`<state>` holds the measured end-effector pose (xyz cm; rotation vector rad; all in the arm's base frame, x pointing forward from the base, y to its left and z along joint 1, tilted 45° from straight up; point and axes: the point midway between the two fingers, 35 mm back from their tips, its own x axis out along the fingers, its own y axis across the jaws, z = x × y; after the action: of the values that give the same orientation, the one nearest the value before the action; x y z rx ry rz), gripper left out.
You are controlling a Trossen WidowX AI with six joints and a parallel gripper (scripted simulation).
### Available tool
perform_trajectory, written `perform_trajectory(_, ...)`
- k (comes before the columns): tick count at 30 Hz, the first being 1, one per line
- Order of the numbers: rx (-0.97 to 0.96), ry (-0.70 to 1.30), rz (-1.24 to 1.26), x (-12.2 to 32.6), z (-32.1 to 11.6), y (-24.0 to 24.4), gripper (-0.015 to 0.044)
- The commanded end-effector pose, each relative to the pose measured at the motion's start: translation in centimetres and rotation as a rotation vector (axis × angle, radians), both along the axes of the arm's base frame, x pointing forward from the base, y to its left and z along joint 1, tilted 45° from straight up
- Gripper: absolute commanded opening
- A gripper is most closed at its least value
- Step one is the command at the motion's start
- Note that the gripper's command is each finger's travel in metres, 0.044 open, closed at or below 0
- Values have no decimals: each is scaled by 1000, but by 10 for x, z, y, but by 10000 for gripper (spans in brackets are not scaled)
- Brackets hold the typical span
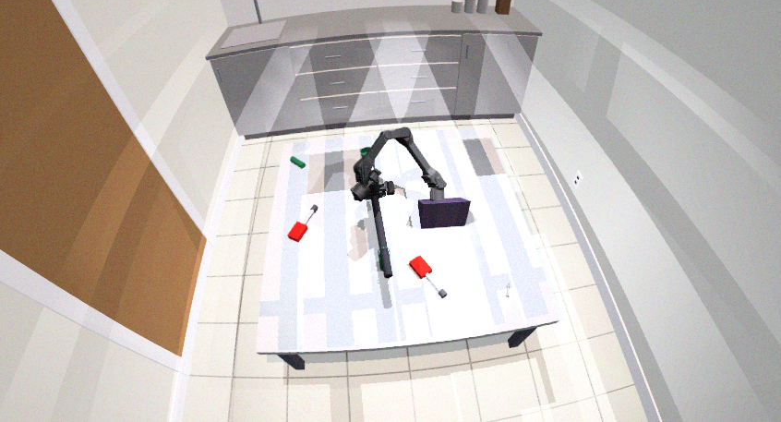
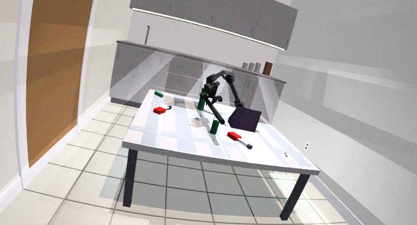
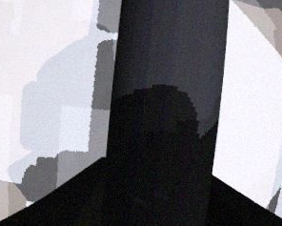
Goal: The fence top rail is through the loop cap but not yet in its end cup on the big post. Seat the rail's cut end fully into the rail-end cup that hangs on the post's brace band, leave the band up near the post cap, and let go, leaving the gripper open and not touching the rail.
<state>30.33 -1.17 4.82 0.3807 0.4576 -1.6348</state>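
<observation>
The black fence rail [image 1: 381, 228] [image 2: 215, 110] [image 3: 173, 42] runs lengthwise over the table, its front end past the green loop cap at the smaller post [image 1: 380, 262] [image 2: 214, 127]. The big green post [image 1: 365, 150] [image 2: 200, 105] stands behind, partly hidden by the arm. My gripper [image 1: 375, 194] [image 2: 207, 100] is shut on the rail near its back end, close in front of the big post. The rail crosses between the dark fingers in the wrist view. The rail-end cup, brace band and post cap cannot be made out, so whether the cut end is in the cup cannot be told.
A dark purple block [image 1: 443, 214] [image 2: 245, 119] stands by the arm's base at right. Red-ended tools lie left [image 1: 297, 231] [image 2: 159, 110] and front right [image 1: 420, 266] [image 2: 234, 136]. A green cylinder [image 1: 297, 162] [image 2: 158, 94] lies at the back left.
</observation>
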Motion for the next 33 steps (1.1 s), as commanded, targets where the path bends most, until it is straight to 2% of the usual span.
perform_trajectory(1,2,-14,7,4,5,3,0)
perform_trajectory(33,-1,1,0,1,16,-15,0)
